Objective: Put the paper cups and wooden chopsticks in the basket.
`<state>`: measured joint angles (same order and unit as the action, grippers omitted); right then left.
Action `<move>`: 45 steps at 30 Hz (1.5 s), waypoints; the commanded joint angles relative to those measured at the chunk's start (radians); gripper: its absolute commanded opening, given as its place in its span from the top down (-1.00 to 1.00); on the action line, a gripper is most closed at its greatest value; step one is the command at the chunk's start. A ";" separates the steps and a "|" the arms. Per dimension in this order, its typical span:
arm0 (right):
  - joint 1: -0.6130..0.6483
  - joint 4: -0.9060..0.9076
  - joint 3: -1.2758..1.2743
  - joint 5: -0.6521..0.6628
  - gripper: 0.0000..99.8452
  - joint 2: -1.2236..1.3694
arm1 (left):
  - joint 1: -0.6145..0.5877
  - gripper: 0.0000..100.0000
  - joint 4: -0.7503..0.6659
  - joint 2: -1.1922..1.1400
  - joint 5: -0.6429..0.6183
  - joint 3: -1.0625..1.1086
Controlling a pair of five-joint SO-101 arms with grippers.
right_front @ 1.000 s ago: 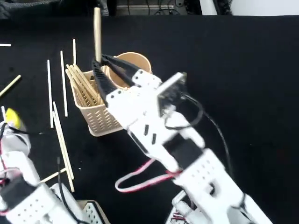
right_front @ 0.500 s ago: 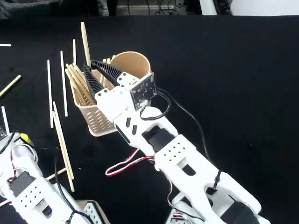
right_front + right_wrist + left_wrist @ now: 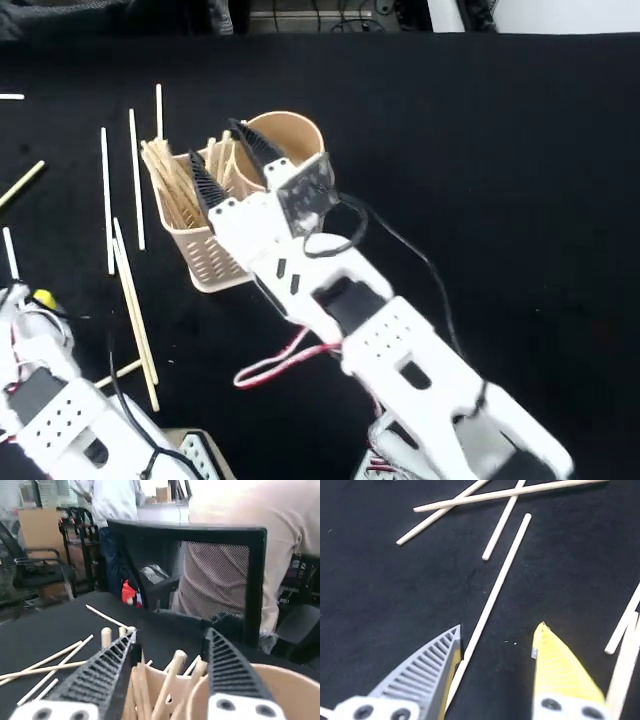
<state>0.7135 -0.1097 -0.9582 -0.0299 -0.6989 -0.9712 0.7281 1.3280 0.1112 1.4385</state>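
Observation:
A beige basket [image 3: 215,255] stands on the black table with a bundle of wooden chopsticks [image 3: 175,190] leaning inside it. A tan paper cup [image 3: 295,135] sits at its far right corner. My right gripper [image 3: 212,140] hangs open just above the basket, its black fingers holding nothing. In the right wrist view the gripper [image 3: 170,632] straddles the chopstick tops [image 3: 170,680], with the cup rim [image 3: 280,690] beside it. My left gripper [image 3: 500,626] is open low over the table, a loose chopstick [image 3: 490,605] lying between its grey and yellow fingers.
Several loose chopsticks [image 3: 135,310] lie on the table left of the basket, others [image 3: 106,200] farther back. The left arm [image 3: 40,395] sits at the near left corner. The right arm's white body [image 3: 380,340] crosses the middle. People and chairs stand beyond the table.
My right gripper carried an upright chopstick leftward over the basket, then let it go among the others and now stands open. The left arm shifted slightly.

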 commanded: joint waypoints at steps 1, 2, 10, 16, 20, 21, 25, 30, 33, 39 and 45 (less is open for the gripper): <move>0.026 0.143 0.002 0.000 0.55 -0.200 | -0.024 0.52 0.089 -0.028 -0.018 -0.174; 0.043 0.201 0.007 0.000 0.55 -0.259 | -0.024 0.52 0.084 -0.055 -0.018 -0.193; 0.157 0.660 0.117 -0.003 0.55 -0.496 | -0.022 0.51 -0.026 -0.597 0.048 -0.424; 0.150 0.829 0.127 -0.003 0.55 -0.504 | -0.019 0.52 -0.028 -1.195 0.100 -0.760; 0.152 0.864 0.120 -0.006 0.55 -0.504 | -0.021 0.56 -0.021 -1.557 0.101 -0.986; 0.152 0.865 0.120 -0.006 0.55 -0.504 | -0.021 0.61 -0.020 -1.625 0.101 -1.032; 0.152 0.865 0.120 -0.006 0.55 -0.504 | -0.019 0.93 -0.018 -1.771 0.124 -1.133; 0.152 0.865 0.119 -0.006 0.55 -0.499 | 0.028 0.94 0.058 -1.715 0.183 -1.109; 0.152 0.879 0.120 -0.002 0.55 -0.503 | 0.061 0.94 0.158 -1.587 0.190 -1.078; 0.149 1.020 0.124 0.000 0.55 -0.533 | 0.124 0.94 0.206 -1.109 0.186 -0.877; 0.144 1.329 0.156 0.196 0.55 -0.740 | 0.245 0.94 0.155 -0.580 0.035 -0.756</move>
<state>0.8577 1.0978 -0.8707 0.0652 -1.3341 -0.8117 0.9260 0.3798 0.2831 0.6575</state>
